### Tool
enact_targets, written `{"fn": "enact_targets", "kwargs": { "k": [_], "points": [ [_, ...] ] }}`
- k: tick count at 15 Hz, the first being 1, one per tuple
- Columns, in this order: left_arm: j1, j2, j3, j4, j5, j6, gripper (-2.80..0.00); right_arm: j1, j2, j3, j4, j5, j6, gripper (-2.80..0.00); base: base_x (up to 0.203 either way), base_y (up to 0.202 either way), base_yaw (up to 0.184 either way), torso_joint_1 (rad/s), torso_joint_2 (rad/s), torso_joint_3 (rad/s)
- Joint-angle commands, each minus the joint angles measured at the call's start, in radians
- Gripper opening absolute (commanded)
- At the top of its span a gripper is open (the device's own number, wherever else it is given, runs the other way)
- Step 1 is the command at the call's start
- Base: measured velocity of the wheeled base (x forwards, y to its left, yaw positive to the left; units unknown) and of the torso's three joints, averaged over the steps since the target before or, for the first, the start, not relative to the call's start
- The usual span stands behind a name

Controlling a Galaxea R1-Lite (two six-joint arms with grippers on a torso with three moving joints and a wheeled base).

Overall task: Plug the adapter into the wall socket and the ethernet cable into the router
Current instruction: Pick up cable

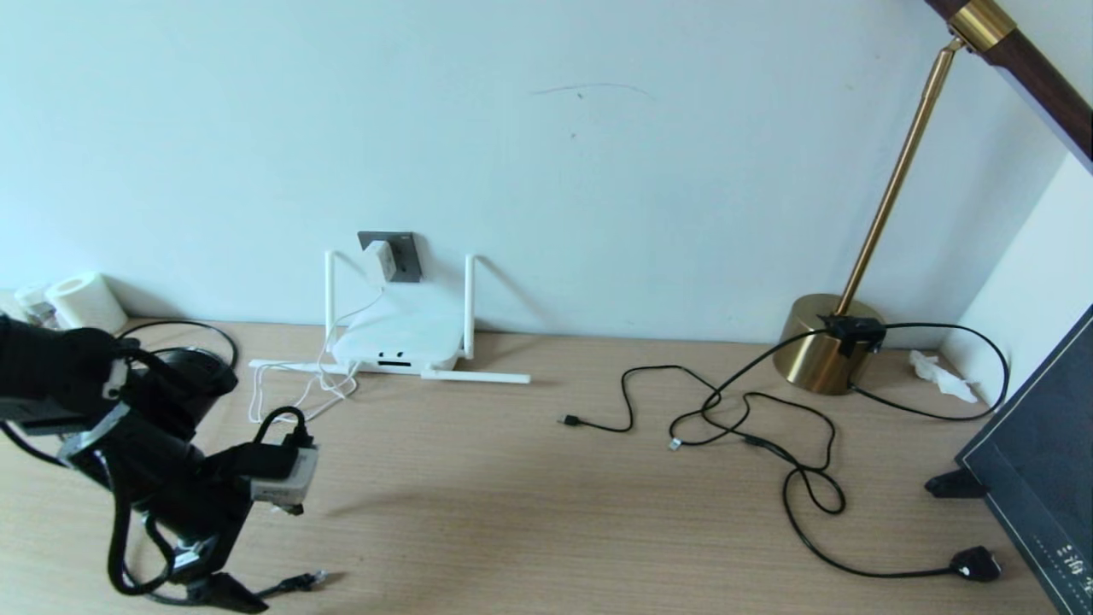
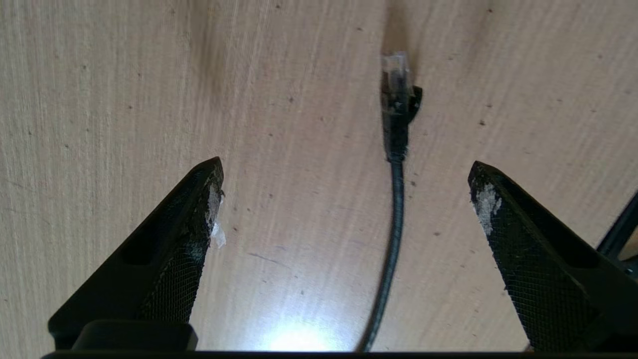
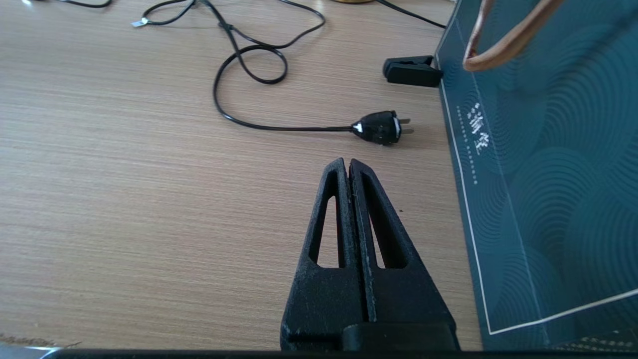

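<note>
The white adapter [image 1: 382,260] sits plugged into the dark grey wall socket [image 1: 405,254], and its thin white cord hangs down to the white router [image 1: 397,342] on the desk below. The black ethernet cable [image 2: 396,209] lies on the wood with its clear-tipped connector [image 2: 397,75] pointing away. My left gripper [image 2: 346,169] hovers open over it. The cable runs between the fingers without touching either, and the connector lies beyond the tips. In the head view my left gripper [image 1: 230,592] is at the front left, beside the connector [image 1: 309,581]. My right gripper [image 3: 348,162] is shut on nothing, low over the desk.
A brass lamp base [image 1: 824,342] stands at the back right, and thin black cables [image 1: 768,444] sprawl in front of it, ending in a plug [image 1: 978,564]. At the right edge is a dark bag [image 1: 1042,478]. A white roll [image 1: 85,301] stands at the back left.
</note>
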Motion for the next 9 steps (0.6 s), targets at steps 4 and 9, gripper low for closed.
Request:
{"fn": "enact_targets", "kwargs": {
  "k": [4, 9],
  "points": [
    [-0.023, 0.041, -0.014, 0.002, -0.002, 0.008, 0.00, 0.000, 0.000, 0.000, 0.001, 0.000, 0.000, -2.80, 0.000, 0.000, 0.000, 0.000, 0.00, 0.000],
    [-0.030, 0.043, -0.012, 0.003, -0.002, 0.008, 0.00, 0.000, 0.000, 0.000, 0.001, 0.000, 0.000, -2.80, 0.000, 0.000, 0.000, 0.000, 0.00, 0.000]
  ]
}}
